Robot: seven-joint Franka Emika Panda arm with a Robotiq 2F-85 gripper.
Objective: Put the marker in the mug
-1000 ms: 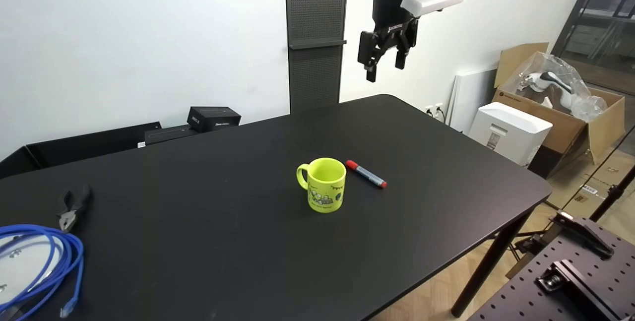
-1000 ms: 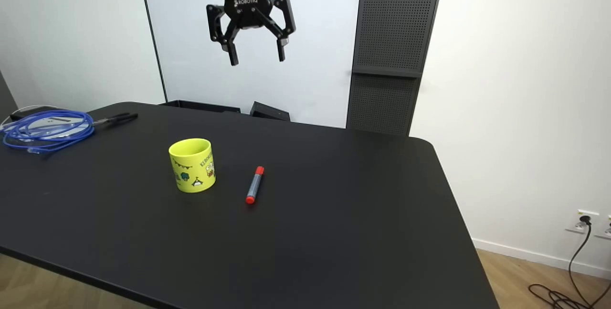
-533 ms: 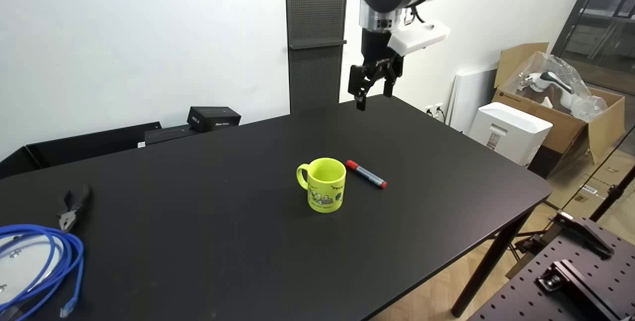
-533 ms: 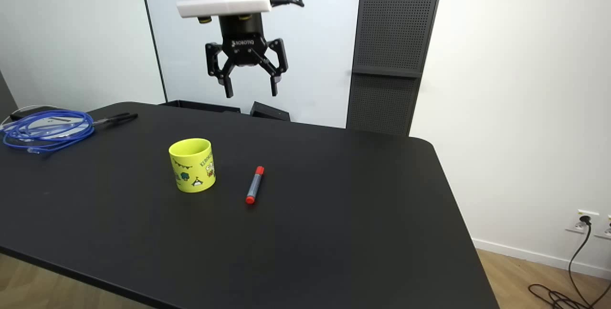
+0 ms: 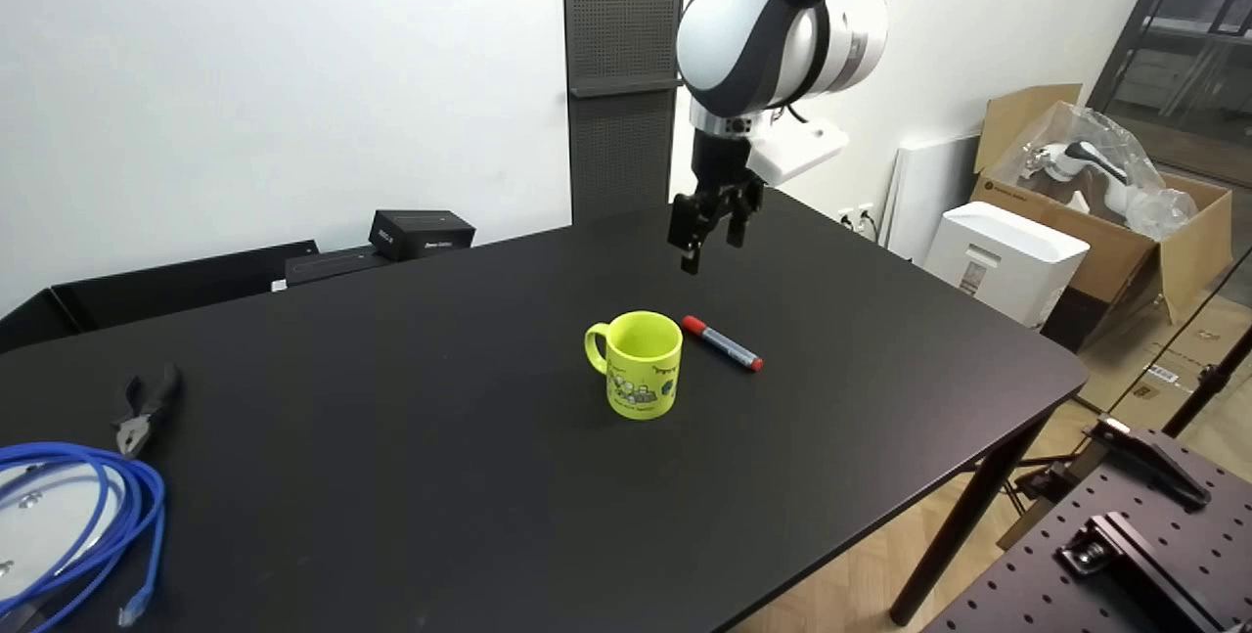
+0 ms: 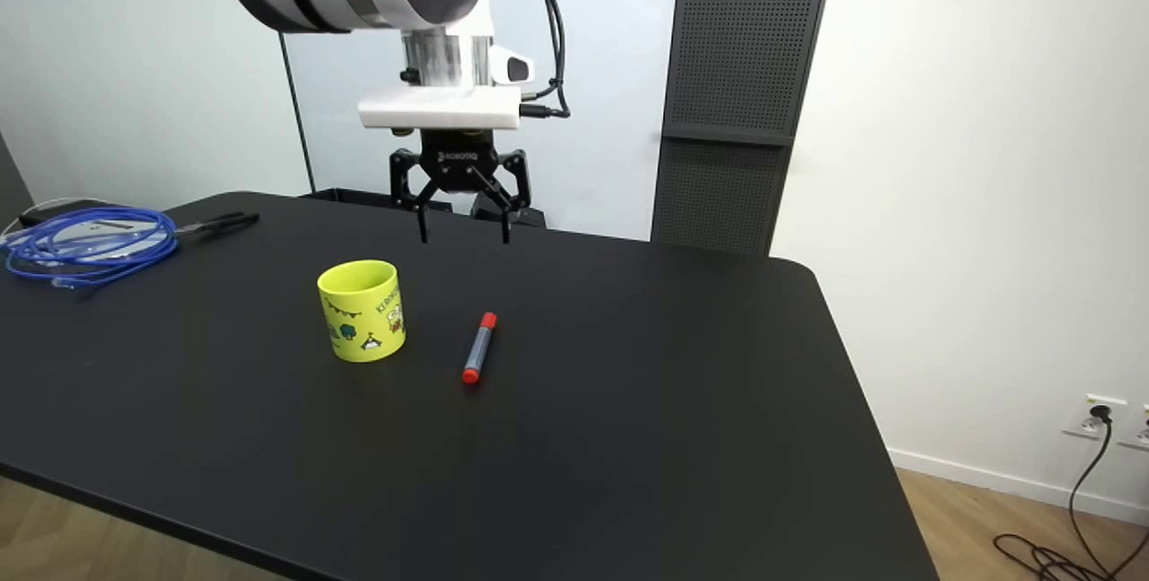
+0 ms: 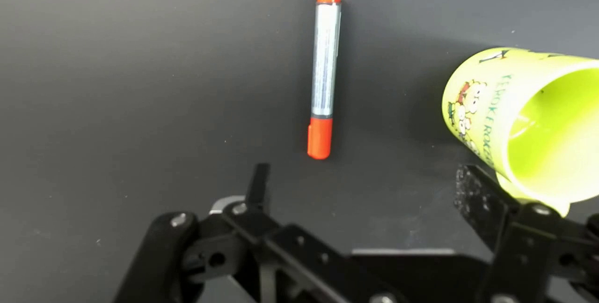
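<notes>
The marker, red at both ends with a grey-blue barrel, lies on the black table in both exterior views (image 5: 724, 344) (image 6: 479, 349) and in the wrist view (image 7: 325, 64). The yellow-green mug stands upright beside it, apart from it (image 5: 646, 381) (image 6: 366, 319); in the wrist view the mug (image 7: 486, 106) is at the right, partly cut off. My gripper (image 5: 713, 253) is open and empty, pointing down above the table, behind the marker in an exterior view (image 6: 465, 238). In the wrist view my fingertips (image 7: 362, 172) are wide apart, and the marker's capped end is just beyond them.
A blue cable coil (image 5: 127, 516) (image 6: 99, 244) and pliers (image 5: 145, 410) (image 6: 223, 222) lie on the table (image 5: 411, 476), well away from the mug. Black boxes (image 5: 423, 235) stand behind its far edge. A white bin (image 5: 1007, 256) and a cardboard box (image 5: 1066, 222) stand beyond it.
My gripper has come down steadily, staying open, from high above the table toward the marker and mug. In an exterior view it has also shifted left. The marker and mug have not moved.
</notes>
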